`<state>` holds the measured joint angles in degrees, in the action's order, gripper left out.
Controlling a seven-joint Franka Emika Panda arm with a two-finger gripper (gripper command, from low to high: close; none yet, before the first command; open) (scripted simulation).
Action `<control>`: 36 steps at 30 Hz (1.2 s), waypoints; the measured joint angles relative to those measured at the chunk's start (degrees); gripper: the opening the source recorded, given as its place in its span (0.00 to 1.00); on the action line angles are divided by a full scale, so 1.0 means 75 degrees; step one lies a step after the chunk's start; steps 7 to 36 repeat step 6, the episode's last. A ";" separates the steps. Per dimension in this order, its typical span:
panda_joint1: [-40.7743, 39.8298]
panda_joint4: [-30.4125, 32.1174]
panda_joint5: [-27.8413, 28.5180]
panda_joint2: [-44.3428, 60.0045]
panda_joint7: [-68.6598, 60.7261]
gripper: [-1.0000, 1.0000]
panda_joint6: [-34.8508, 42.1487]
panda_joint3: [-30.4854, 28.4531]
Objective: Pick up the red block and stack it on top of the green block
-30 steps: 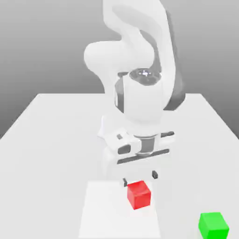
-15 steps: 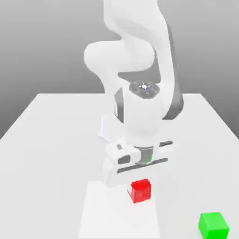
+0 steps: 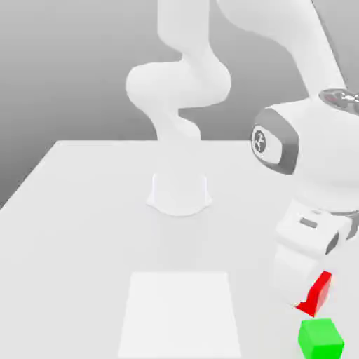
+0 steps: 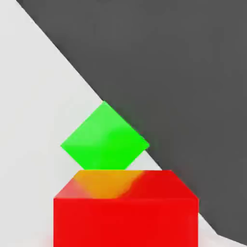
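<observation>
The red block (image 3: 317, 293) hangs tilted in the air at the exterior view's right, just above the green block (image 3: 320, 339). My gripper (image 3: 313, 291) is shut on the red block, and the white hand hides part of it. The green block rests on the table near its front right corner, with a small gap between the two cubes. In the hand view the red block (image 4: 125, 212) sits close in front of the camera and the green block (image 4: 104, 137) lies beyond it, seen corner-on.
A lighter white square patch (image 3: 181, 315) marks the grey table in front of the robot base (image 3: 179, 193). The table edge (image 4: 159, 159) runs close beside the green block, with dark floor beyond.
My gripper shut on the red block over the white patch, lifted it and swung it to the exterior view's right, over the green block. The green block stayed put.
</observation>
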<state>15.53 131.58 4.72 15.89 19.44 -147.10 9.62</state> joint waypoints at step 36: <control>0.0146 -0.0113 0.0249 0.0755 0.0132 1.00 -0.0632 -0.0139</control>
